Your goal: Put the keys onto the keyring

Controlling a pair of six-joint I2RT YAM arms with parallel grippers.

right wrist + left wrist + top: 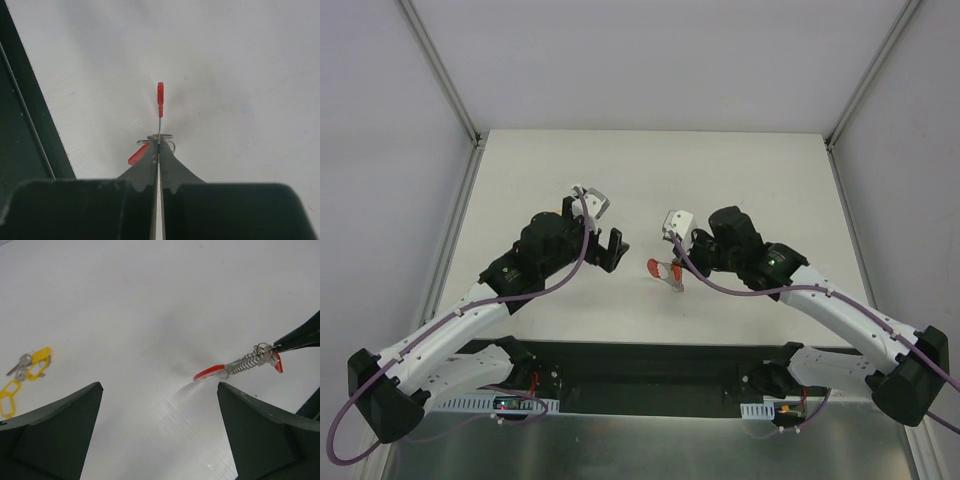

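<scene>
The keyring [212, 372] is a red crescent joined to a ribbed metal coil [245, 362]. My right gripper [159, 145] is shut on it and holds it on edge, its low end well above the table. Small metal rings [160, 136] and a red tag [137, 155] hang at the held end. The keyring also shows in the top view [660, 268], at my right gripper [677, 275]. Keys with yellow tags [31, 365] lie on the table at the far left of the left wrist view. They are hidden in the top view. My left gripper [160, 385] is open and empty, left of the keyring [610, 250].
A further yellow tag [7, 397] lies near the keys. The white table [650, 170] has metal rails on both sides and a dark strip [650, 362] along its near edge, which shows at the left of the right wrist view [20, 125].
</scene>
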